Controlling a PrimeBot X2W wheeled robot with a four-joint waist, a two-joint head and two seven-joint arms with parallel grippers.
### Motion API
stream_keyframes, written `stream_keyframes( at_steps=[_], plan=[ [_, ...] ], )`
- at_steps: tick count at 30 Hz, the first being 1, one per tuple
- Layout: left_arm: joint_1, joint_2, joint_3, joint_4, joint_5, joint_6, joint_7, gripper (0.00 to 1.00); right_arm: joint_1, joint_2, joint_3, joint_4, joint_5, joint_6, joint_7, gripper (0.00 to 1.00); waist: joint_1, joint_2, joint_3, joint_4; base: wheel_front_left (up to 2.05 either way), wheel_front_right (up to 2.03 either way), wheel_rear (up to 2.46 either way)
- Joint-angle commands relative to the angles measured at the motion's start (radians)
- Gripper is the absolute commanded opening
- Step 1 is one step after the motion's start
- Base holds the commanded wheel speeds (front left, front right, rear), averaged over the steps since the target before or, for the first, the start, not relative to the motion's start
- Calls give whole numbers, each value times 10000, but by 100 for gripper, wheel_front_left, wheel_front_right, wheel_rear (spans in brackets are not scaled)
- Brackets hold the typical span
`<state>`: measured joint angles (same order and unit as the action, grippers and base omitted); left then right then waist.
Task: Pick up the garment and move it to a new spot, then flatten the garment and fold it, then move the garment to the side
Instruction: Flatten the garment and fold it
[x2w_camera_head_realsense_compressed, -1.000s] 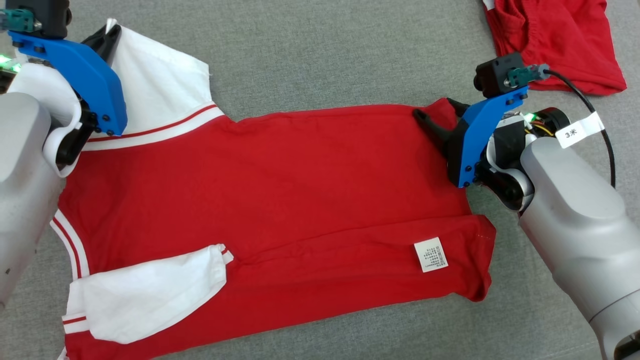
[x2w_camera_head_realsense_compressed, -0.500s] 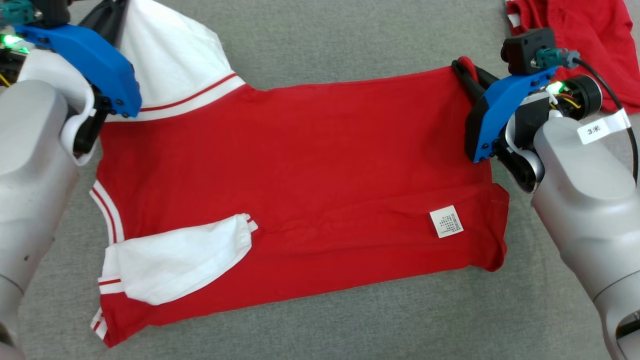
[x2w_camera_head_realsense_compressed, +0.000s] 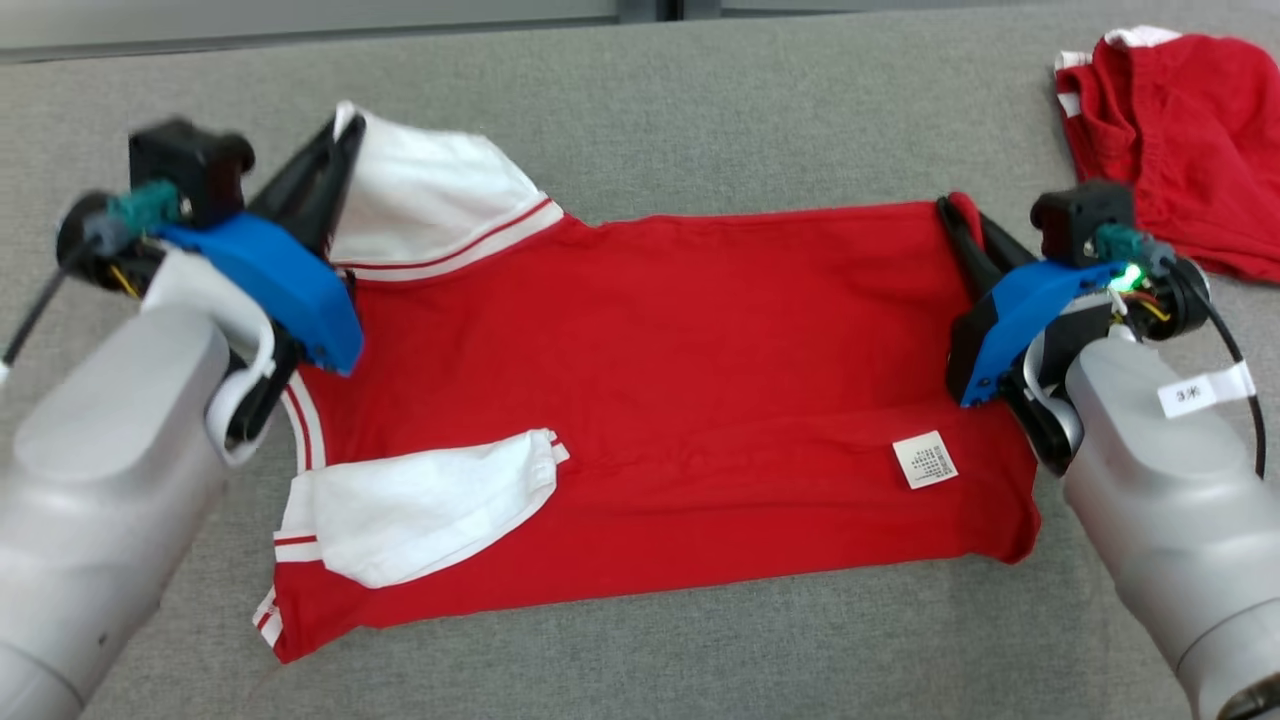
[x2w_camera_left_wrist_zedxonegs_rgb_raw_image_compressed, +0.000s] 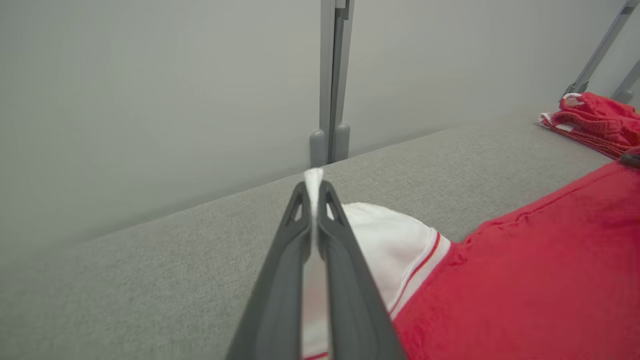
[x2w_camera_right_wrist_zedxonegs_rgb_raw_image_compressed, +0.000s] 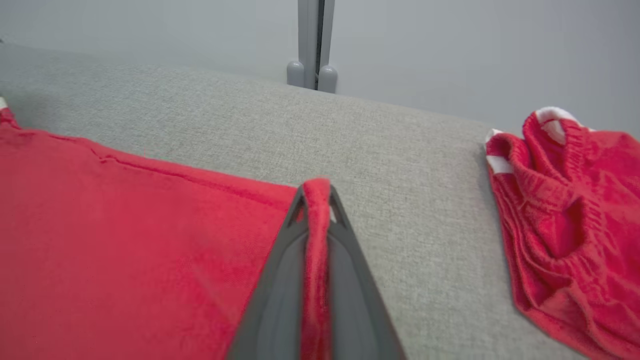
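— Where is the red fabric shirt with white sleeves (x2w_camera_head_realsense_compressed: 700, 380) found?
— It is spread lengthwise across the grey cloth-covered table (x2w_camera_head_realsense_compressed: 700, 120), with the collar end toward the robot's left and the hem toward its right. It is gripped at both far corners.

— How is the left gripper (x2w_camera_head_realsense_compressed: 343, 130) seen?
— Its two dark fingers are pressed together on the white far sleeve (x2w_camera_head_realsense_compressed: 430, 200). In the left wrist view, a strip of white cloth is pinched between them right up to the tips.

— And the right gripper (x2w_camera_head_realsense_compressed: 958, 207)?
— It is likewise clamped, on the far corner of the red hem. In the right wrist view, a fold of red cloth is squeezed between the fingers.

— What else is noted on the shirt?
— The near white sleeve (x2w_camera_head_realsense_compressed: 430, 505) is folded inward over the red body. A small white rectangular care label (x2w_camera_head_realsense_compressed: 925, 460) is shown near the hem, on the near side.

— Is anything else observed on the table?
— A second, crumpled red garment with white trim (x2w_camera_head_realsense_compressed: 1170, 130) is seen at the far right corner. It is not touched by the shirt.
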<state>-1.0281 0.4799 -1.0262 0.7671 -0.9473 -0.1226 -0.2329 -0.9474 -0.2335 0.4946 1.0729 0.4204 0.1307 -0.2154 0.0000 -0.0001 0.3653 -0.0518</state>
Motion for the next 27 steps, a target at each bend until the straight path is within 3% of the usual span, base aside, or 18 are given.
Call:
stream_keyframes(
  at_steps=[1, 8, 12, 16, 27],
  plan=[
    [547, 175, 22, -462, 68, 188, -163, 0, 365, 24, -128, -1, -110, 2, -253, 0, 0, 1, -125, 46, 0, 0, 0],
    [2270, 772, 274, -2253, 43, 974, -294, 0, 1266, 51, -652, -358, -574, 2, -497, 0, 0, 1, -449, 257, 0, 0, 0],
    [3710, 1161, 618, -3882, -15, 1806, -323, 0, 2380, -145, -1585, -1477, -1178, 2, -501, 0, 0, 1, -648, 458, 0, 0, 0],
    [4846, 1228, 1043, -4874, -41, 2322, -328, 0, 3377, -128, -2351, -2429, -1733, 2, -504, 0, 0, 1, -784, 632, 0, 0, 0],
    [6447, 1036, 1689, -5552, 313, 2677, -331, 0, 5748, 249, -3595, -4616, -2506, 2, -504, 0, 0, 1, -1129, 803, 0, 0, 0]
  ],
)
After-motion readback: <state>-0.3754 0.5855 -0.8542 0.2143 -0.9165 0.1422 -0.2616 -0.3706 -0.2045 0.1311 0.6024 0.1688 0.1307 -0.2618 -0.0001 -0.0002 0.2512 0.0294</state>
